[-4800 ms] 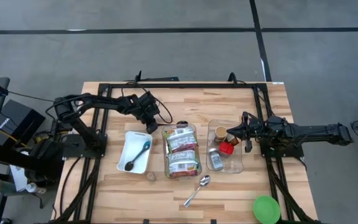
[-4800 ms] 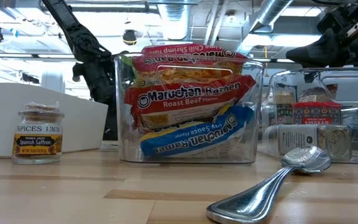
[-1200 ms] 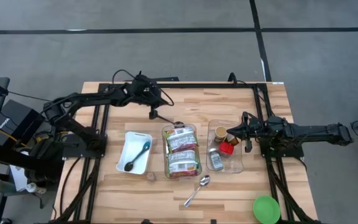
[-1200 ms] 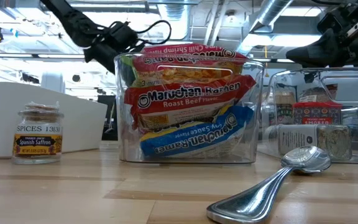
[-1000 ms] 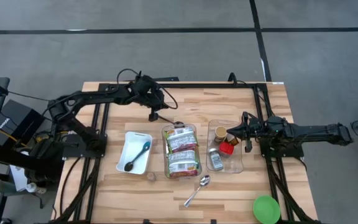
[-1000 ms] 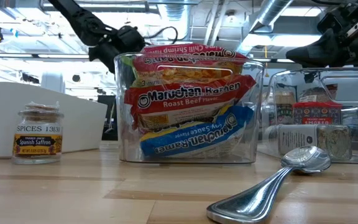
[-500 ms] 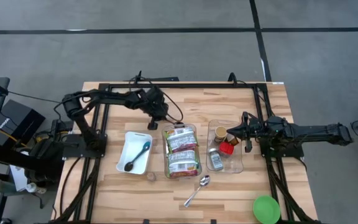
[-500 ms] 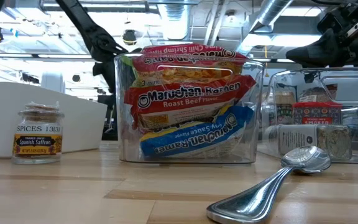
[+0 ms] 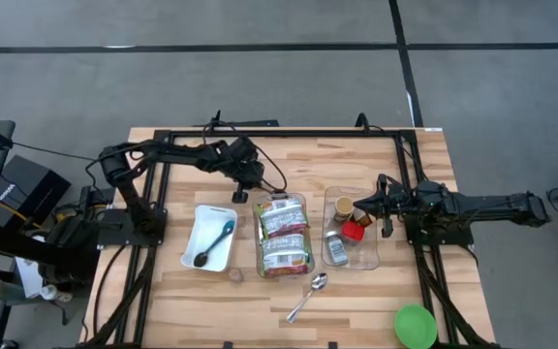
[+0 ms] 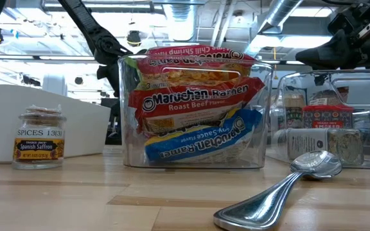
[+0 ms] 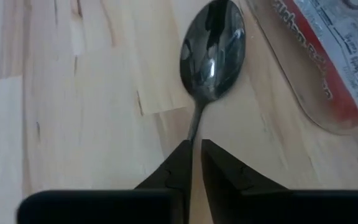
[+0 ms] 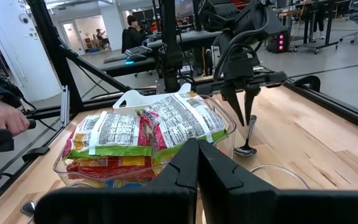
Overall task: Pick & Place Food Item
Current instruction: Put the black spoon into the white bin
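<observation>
The left gripper point(image 11: 196, 163) had come down from above the table; its fingers, barely parted, pinched a metal spoon point(image 11: 211, 50) by the handle, bowl resting just ahead beside the ramen bin point(image 9: 282, 236); release seemed to be starting.

We see the right gripper point(image 12: 197, 163) with dark fingers pressed together. Beyond it, a clear plastic bin point(image 12: 224, 129) of ramen packets point(image 12: 138, 134). The left gripper point(image 12: 246, 116) lays a shiny metal spoon point(image 12: 248, 140) on the wooden table point(image 12: 309, 140).
</observation>
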Controlling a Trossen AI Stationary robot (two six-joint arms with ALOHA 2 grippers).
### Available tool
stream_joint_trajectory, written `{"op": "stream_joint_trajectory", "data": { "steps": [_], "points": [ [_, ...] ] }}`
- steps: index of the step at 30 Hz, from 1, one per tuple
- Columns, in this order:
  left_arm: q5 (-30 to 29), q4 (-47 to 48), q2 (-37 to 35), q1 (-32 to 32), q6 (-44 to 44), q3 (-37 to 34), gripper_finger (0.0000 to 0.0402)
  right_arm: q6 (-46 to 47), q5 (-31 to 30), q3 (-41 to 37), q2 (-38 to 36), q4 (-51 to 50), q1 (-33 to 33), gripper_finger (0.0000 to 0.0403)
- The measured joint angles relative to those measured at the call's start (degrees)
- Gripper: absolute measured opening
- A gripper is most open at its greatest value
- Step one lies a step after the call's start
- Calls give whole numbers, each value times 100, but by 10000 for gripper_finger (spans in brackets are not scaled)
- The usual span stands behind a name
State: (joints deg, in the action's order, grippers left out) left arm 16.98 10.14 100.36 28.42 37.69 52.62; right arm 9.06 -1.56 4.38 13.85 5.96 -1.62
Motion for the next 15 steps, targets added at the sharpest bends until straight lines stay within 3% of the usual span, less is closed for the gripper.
{"op": "stream_joint_trajectory", "data": {
  "steps": [15],
  "points": [
    [-99, -253, -2, -33, 279, 0, 122, 0, 0, 1, 0, -1, 1, 1]
  ]
}}
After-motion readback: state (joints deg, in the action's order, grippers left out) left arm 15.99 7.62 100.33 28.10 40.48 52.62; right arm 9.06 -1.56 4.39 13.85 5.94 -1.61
